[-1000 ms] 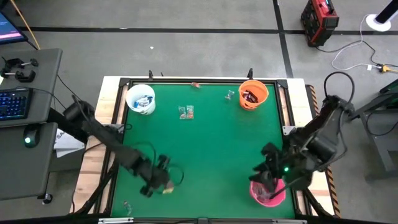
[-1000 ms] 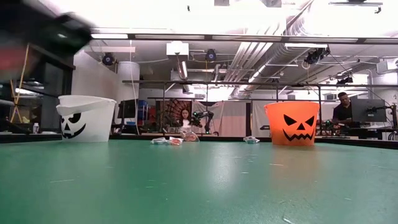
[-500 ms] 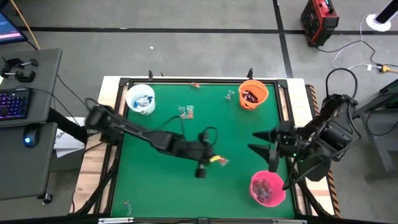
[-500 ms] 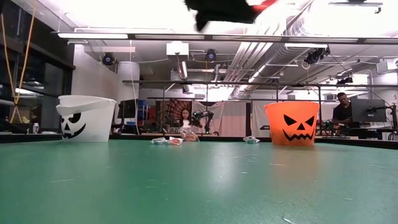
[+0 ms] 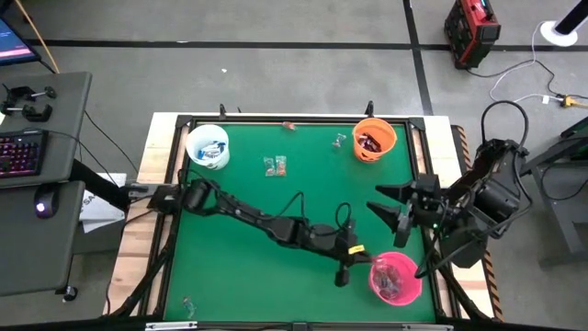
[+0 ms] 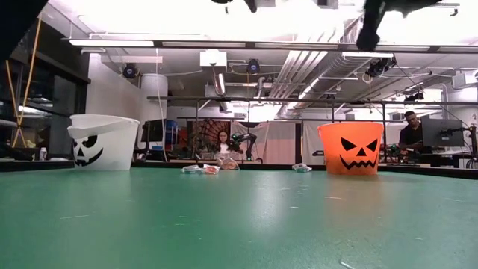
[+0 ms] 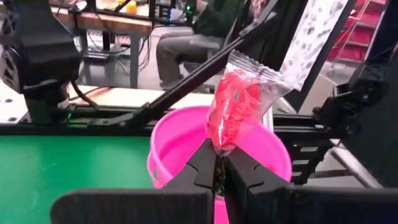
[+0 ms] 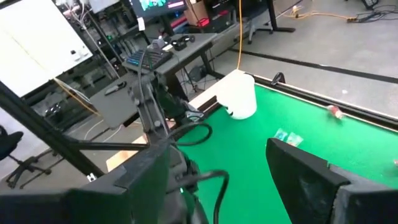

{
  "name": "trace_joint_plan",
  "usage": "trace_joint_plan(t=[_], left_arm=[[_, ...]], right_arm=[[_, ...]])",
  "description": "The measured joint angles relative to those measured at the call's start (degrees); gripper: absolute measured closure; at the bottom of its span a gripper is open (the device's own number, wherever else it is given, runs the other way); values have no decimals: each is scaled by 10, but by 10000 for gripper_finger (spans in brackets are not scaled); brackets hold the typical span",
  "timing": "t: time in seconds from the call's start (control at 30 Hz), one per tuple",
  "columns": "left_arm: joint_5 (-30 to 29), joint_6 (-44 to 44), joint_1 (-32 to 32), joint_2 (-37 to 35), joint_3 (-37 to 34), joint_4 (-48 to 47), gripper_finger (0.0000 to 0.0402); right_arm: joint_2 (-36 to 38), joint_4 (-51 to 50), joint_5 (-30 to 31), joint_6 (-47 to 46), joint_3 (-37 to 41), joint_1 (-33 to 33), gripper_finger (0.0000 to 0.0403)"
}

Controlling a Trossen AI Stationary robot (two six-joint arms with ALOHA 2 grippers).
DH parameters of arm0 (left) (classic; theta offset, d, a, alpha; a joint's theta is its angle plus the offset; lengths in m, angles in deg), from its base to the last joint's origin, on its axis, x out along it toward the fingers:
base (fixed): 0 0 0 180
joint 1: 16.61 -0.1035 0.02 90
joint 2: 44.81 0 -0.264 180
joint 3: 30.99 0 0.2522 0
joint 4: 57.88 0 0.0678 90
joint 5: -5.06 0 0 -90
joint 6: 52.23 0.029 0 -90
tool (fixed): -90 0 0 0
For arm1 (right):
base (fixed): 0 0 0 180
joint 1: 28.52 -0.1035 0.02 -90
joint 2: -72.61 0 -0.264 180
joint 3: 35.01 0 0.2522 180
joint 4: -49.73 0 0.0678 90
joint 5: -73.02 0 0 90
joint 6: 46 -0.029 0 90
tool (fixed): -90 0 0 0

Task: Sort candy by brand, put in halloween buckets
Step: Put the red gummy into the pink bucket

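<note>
With its fingers (image 7: 205, 165) pinched tight on the lower edge of a red-wrapped candy (image 7: 239, 106), your left gripper (image 5: 352, 250) sits just beside the pink bucket (image 5: 395, 279), the sweet poised right at its rim. Your right gripper (image 5: 390, 210) waits near the table's right side, fingers spread wide, holding nothing. You already have sweets in the pink bucket, the white bucket (image 5: 208, 146) and the orange bucket (image 5: 374, 139). I'd judge you well along: a small cluster of loose candies (image 5: 275, 165) and a stray piece (image 5: 340, 141) by the orange bucket remain.
</note>
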Motion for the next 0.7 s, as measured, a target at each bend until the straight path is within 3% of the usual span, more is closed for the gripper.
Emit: trace_joint_plan(t=[0.37, 0.57, 0.7], left_arm=[[-3, 1, 0, 80, 73, 10, 384], [-4, 46, 2, 79, 75, 14, 317], [-4, 32, 3, 79, 75, 13, 263]], right_arm=[[0, -2, 1, -1, 0, 28, 144], [0, -4, -1, 0, 0, 32, 144], [0, -5, -1, 0, 1, 32, 145]])
